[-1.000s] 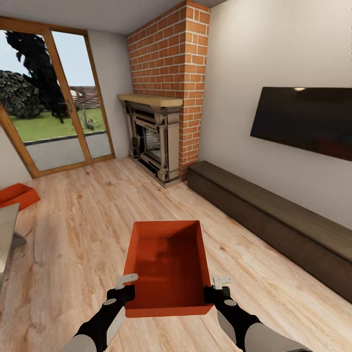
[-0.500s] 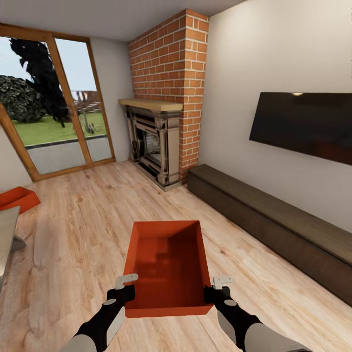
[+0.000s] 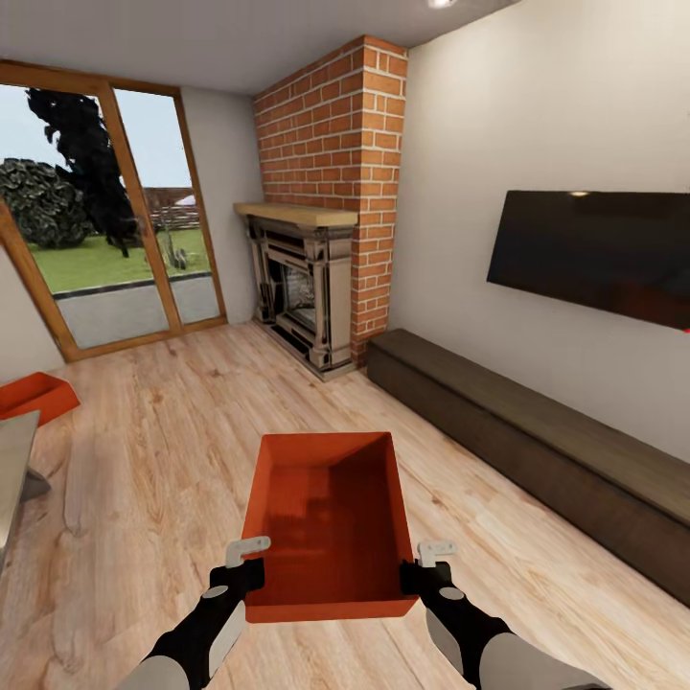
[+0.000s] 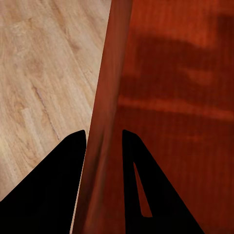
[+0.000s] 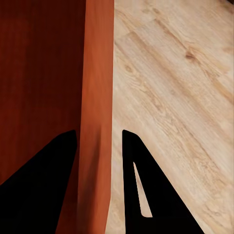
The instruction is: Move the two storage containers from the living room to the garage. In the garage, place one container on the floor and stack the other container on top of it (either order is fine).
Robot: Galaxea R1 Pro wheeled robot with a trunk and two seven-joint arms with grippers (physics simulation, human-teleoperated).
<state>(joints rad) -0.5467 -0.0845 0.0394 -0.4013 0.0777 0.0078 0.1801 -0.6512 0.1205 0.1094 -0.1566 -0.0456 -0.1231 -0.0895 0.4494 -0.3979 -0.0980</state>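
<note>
left gripper (image 3: pixel 247 561) and right gripper (image 3: pixel 424 565) each pinch a side wall of the container (image 3: pixel 328 522), held above the plank floor (image 3: pixel 153 431). second container (image 3: pixel 31 395), far left of it, is cut off by the frame.

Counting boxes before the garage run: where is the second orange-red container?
In the head view, the second orange-red open-topped container sits on the light wood plank floor at far left, below the glass doors.

- Light wood plank floor (image 3: pixel 172 431).
- Brick fireplace (image 3: pixel 321 220) in the corner.
- Long dark low cabinet (image 3: pixel 537 441) under a wall-mounted television (image 3: pixel 594 249).
- Wood-framed glass doors (image 3: pixel 105 211) facing a garden.
</note>
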